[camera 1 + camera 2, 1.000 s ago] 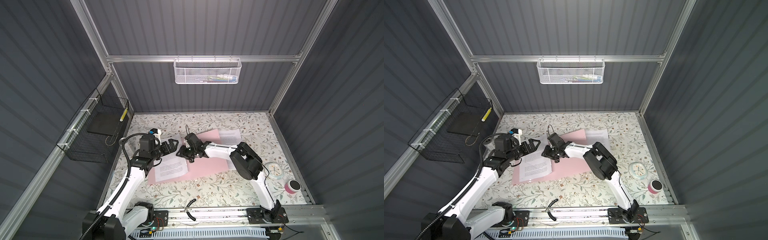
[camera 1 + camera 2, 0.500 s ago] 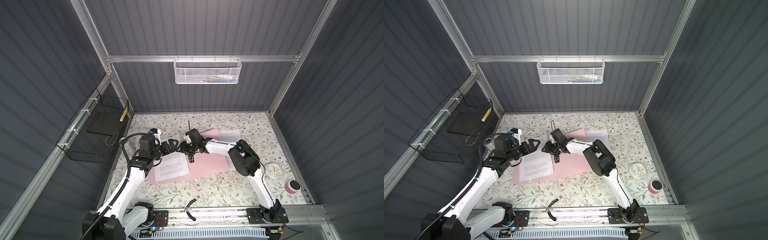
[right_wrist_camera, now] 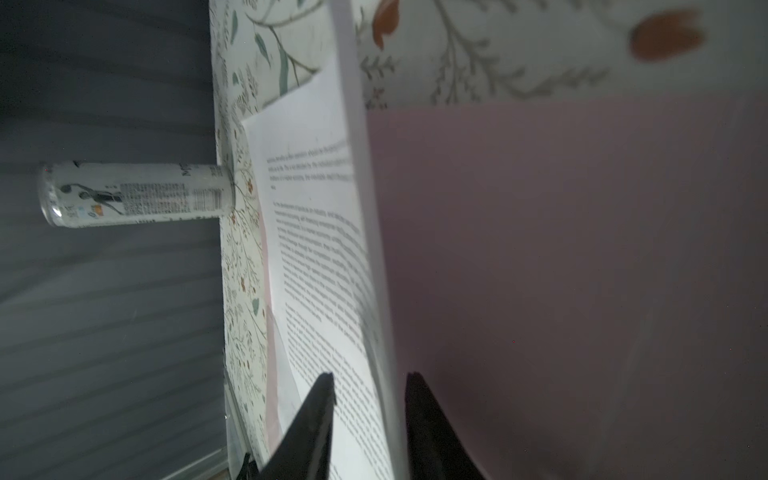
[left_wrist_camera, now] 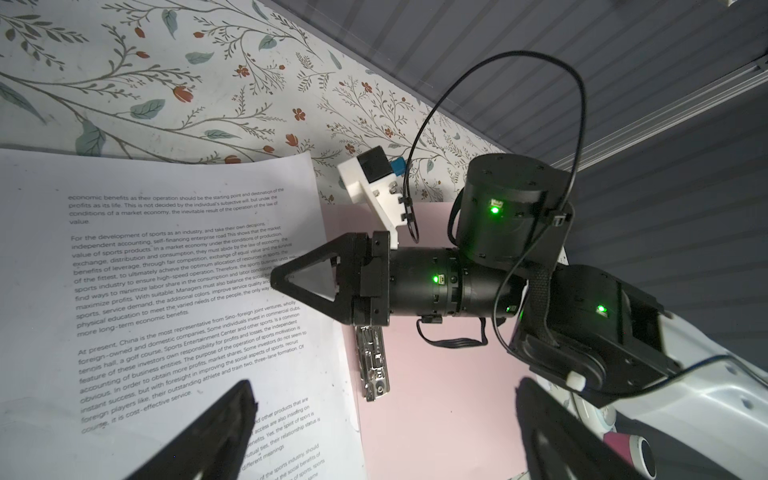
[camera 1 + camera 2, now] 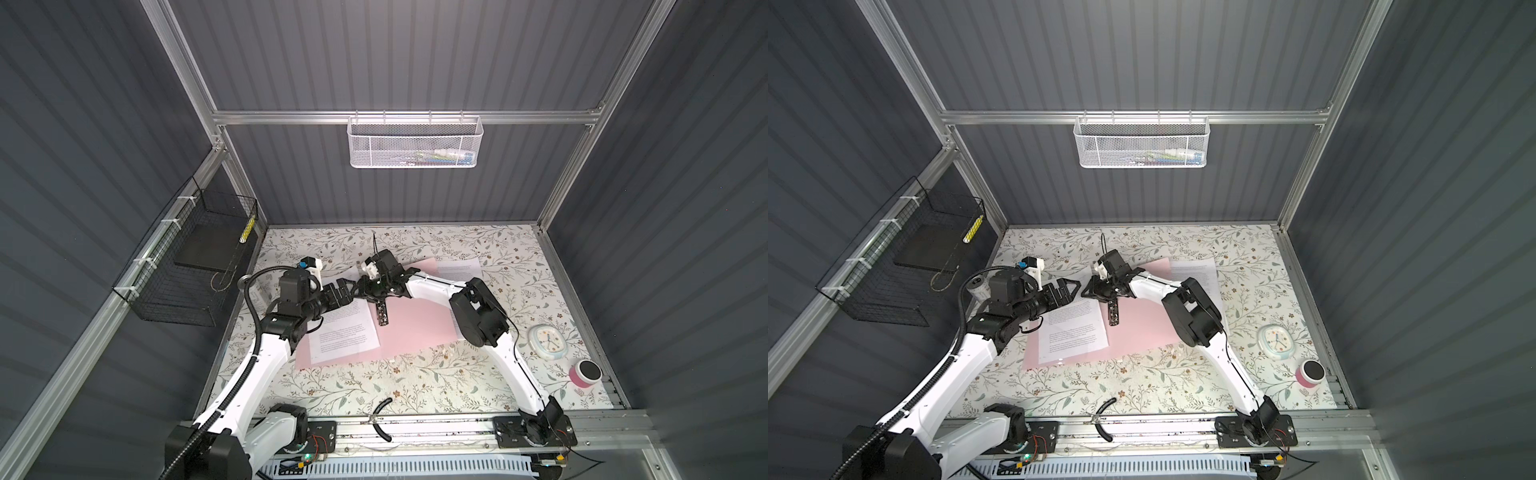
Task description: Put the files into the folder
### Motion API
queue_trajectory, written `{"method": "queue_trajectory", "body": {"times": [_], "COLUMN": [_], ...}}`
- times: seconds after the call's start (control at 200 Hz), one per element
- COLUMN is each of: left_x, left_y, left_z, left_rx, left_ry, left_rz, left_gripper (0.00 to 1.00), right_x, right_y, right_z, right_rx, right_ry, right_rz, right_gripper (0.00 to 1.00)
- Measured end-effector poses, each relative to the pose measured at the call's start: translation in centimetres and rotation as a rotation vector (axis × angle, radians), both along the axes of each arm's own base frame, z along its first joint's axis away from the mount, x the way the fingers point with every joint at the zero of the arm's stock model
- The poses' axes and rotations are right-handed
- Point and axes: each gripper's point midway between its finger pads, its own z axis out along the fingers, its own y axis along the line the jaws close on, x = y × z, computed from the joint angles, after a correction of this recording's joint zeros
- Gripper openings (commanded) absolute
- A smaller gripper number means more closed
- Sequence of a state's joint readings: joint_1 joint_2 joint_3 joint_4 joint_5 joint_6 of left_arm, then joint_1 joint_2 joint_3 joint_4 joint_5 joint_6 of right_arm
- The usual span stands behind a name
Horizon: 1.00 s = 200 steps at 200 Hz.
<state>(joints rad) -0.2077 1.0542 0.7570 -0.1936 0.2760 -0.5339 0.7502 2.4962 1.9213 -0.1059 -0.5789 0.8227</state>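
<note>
Right pincer (image 3: 370, 376) narrowed astride files (image 3: 316, 232) edge, grip unclear; left pincer (image 4: 384, 386) wide open.

Both arms are reaching over the folder (image 5: 415, 328), tips nearly meeting; left gripper (image 5: 1073, 287) gaping wide, right gripper (image 4: 278, 282) barely parted.

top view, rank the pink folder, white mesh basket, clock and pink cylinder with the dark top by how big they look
1. folder, lying open, clearly largest.
2. white mesh basket; it hangs nearer the camera, so it may look oversized.
3. clock.
4. pink cylinder.
</note>
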Motion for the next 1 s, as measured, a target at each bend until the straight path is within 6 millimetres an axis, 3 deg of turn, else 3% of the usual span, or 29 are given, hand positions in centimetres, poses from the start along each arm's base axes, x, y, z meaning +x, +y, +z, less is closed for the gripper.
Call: {"method": "queue_trajectory", "body": {"times": [0.085,0.315,0.685,1.001], "left_x": [0.0,0.0,0.1,0.1], "left_y": [0.0,0.1,0.4,0.6], "left_z": [-0.1,-0.3,-0.4,-0.5], "left_rx": [0.0,0.01,0.02,0.029], "left_ry": [0.002,0.009,0.01,0.012], "left_rz": [0.0,0.005,0.016,0.028], "left_gripper": [0.98,0.98,0.97,0.97], "right_x": [0.0,0.1,1.6,1.1], "right_y": [-0.1,-0.9,-2.7,-3.2], "right_z": [-0.1,-0.4,1.5,-0.8], "right_rx": [-0.005,-0.02,0.011,0.022], "right_ry": [0.003,-0.002,-0.024,0.041], "right_rz": [-0.003,-0.018,-0.101,-0.185], "right_gripper": [0.0,0.0,0.0,0.0]}}
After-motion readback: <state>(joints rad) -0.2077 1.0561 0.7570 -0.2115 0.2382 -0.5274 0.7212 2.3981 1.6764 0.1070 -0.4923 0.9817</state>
